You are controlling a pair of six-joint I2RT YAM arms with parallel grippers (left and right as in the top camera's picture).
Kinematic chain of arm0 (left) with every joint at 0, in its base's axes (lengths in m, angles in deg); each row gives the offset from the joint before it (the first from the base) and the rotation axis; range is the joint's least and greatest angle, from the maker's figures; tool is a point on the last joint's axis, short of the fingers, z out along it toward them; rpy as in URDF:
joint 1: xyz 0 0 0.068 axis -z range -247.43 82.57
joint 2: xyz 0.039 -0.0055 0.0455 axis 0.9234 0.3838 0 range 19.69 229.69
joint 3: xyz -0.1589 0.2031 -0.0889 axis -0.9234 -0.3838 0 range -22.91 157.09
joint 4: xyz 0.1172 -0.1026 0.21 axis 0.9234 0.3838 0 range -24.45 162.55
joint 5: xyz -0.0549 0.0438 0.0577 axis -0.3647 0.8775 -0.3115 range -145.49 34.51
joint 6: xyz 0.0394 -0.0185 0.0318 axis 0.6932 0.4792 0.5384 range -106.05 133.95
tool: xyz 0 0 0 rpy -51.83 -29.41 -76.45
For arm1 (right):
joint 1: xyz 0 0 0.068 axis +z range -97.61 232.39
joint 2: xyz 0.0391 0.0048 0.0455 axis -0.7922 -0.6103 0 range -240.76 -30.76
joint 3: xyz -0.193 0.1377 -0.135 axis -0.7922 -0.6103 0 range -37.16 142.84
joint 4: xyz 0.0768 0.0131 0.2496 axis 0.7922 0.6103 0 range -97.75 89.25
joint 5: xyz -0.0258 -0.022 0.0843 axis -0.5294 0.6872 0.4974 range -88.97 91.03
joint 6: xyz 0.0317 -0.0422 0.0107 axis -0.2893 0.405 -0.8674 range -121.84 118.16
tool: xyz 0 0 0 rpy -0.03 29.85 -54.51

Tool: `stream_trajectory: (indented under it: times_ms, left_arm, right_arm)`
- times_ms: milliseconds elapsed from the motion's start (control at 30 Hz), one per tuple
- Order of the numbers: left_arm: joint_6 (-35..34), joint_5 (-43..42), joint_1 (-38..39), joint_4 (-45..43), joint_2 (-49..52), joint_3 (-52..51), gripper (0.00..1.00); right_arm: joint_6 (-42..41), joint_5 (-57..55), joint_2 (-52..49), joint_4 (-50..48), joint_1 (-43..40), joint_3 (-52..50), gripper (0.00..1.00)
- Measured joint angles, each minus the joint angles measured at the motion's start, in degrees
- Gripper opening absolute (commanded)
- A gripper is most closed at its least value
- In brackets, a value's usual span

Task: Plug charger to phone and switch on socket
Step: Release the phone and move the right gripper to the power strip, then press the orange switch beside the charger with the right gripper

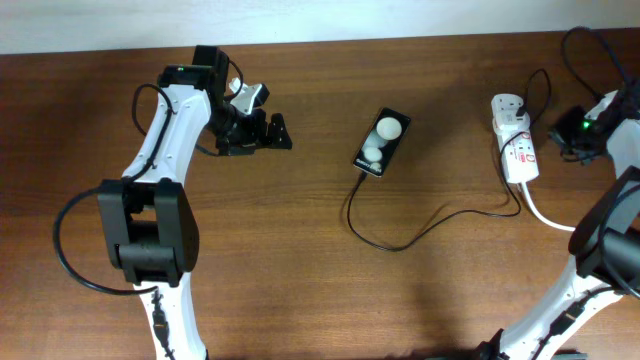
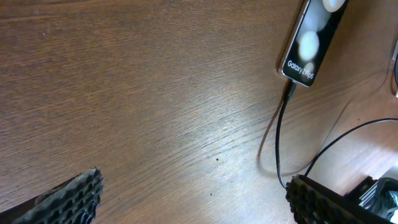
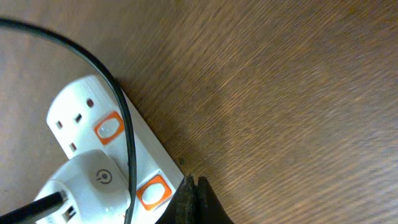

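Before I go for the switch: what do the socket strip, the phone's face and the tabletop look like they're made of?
Socket: white moulded plastic, smooth and slightly glossy, with orange-red switches.
Phone: dark glossy face, probably glass; the bright blobs on it look like part of the screen's picture. Its edge is shiny, maybe metal.
Table: brown wood or wood-look laminate, with visible grain lines and a satin sheen.

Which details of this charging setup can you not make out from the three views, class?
Left wrist: the phone, upper part cut off by the top edge.
Right wrist: the adapter, lower part cut off by the bottom edge; whether the orange switches on the socket are on cannot be read.
Overhead: phone text and switches too small.
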Motion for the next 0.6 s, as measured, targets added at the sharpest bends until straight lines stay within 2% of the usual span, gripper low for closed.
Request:
stream_trajectory:
  times_ms: [367,600]
  left_arm:
    - [0.00,0.00,0.00,0.00,0.00,0.02,0.99]
    - [0.00,0.00,0.00,0.00,0.00,0.00,0.99]
  right_arm:
    - [0.07,2.10,-2.47,0.55,1.05,0.00,0.04]
    - [3.06,5.42,-2.47,-0.02,1.05,0.07,0.04]
